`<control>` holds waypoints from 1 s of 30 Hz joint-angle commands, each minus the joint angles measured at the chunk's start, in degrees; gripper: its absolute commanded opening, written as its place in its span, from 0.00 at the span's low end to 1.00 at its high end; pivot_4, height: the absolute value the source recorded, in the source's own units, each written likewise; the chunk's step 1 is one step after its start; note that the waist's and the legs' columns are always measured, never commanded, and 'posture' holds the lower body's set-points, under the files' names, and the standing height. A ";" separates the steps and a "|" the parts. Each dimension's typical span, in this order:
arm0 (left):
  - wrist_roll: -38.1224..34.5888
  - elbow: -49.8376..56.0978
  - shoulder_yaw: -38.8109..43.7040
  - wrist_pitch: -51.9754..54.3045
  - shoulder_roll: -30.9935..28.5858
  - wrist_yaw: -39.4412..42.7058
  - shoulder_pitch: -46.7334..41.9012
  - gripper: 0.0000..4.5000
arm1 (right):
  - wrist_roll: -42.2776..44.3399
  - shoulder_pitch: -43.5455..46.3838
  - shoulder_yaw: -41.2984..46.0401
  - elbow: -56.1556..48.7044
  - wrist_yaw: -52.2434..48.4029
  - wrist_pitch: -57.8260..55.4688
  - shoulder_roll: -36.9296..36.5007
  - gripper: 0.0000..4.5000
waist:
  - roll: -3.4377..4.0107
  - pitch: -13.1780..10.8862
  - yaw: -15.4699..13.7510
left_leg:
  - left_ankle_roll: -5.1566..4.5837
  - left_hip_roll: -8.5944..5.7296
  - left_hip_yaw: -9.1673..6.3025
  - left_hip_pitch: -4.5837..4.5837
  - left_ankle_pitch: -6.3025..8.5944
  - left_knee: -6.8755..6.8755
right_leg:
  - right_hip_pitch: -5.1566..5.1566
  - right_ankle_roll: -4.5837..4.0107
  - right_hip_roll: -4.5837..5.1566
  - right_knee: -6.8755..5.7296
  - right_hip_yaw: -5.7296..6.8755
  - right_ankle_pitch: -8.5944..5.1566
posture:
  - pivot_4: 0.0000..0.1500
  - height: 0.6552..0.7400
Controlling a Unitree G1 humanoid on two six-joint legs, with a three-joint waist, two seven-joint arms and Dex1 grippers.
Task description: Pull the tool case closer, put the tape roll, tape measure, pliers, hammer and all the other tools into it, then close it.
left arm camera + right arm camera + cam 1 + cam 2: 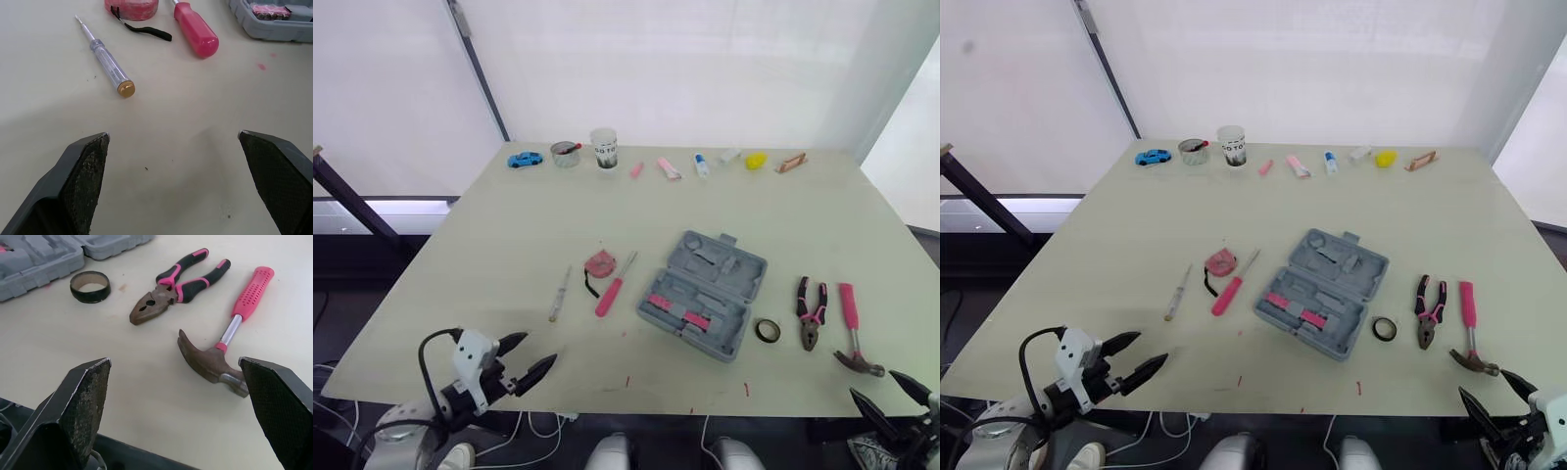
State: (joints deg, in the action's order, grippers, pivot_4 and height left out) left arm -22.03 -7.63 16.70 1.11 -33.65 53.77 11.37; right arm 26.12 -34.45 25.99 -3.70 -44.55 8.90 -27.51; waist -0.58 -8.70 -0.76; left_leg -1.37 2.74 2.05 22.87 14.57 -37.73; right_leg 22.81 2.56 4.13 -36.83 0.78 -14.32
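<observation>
Tool case (703, 294) lies open mid-table, beyond both grippers, so drawing it nearer is probably the first step. Left gripper (536, 351), fingers spread and empty, faces the tester pen (559, 294) and tape measure (599, 262). Right gripper (873, 385), likewise spread, faces the hammer (851, 331), pliers (811, 313) and tape roll (767, 331). The case seems to hold pink bits.

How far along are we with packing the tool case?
Barely started. The tool case sits open mid-surface, not yet pulled close. Nothing in hand: left gripper and right gripper are open, empty, at the near edge. Remaining: tape roll, pliers, hammer, tape measure, pink screwdriver and tester screwdriver all lie on the table; then close the case.
</observation>
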 commanded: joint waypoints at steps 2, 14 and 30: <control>-1.64 -0.70 0.88 1.77 -2.21 1.65 -3.14 1.00 | 0.43 -0.10 0.75 -3.56 -0.39 -0.11 -0.48 0.98 | -0.01 0.01 -0.01 | 0.00 0.00 0.00 0.00 0.00 0.00 | 0.00 0.00 -0.02 0.00 0.00 0.00 | 1.00 1.00; 2.56 -11.15 -5.82 4.85 -5.16 5.08 -22.54 1.00 | 0.05 5.53 -4.86 -14.45 4.83 -11.61 -1.16 0.98 | -0.08 0.01 -0.05 | -0.01 -0.24 0.12 -0.01 -0.02 0.00 | -0.05 -0.04 -0.13 -0.07 -0.03 0.06 | 1.00 1.00; 14.45 -48.84 -18.52 -4.70 3.09 15.66 -61.34 1.00 | -4.69 28.08 -16.88 -9.25 7.96 -28.39 -4.80 0.98 | -0.53 -0.18 0.01 | -0.03 -0.36 0.22 0.19 -0.03 -0.15 | -0.06 0.24 -0.31 -0.12 -0.02 0.20 | 1.00 1.00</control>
State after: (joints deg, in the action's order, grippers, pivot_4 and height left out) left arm -8.49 -53.72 -1.54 -1.63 -30.59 68.62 -48.14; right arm 21.85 -7.51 8.77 -13.13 -37.20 -18.67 -31.83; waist -1.10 -8.88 -0.75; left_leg -1.40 2.37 2.27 23.13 14.54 -37.89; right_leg 22.80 2.80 3.82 -36.95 0.76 -14.12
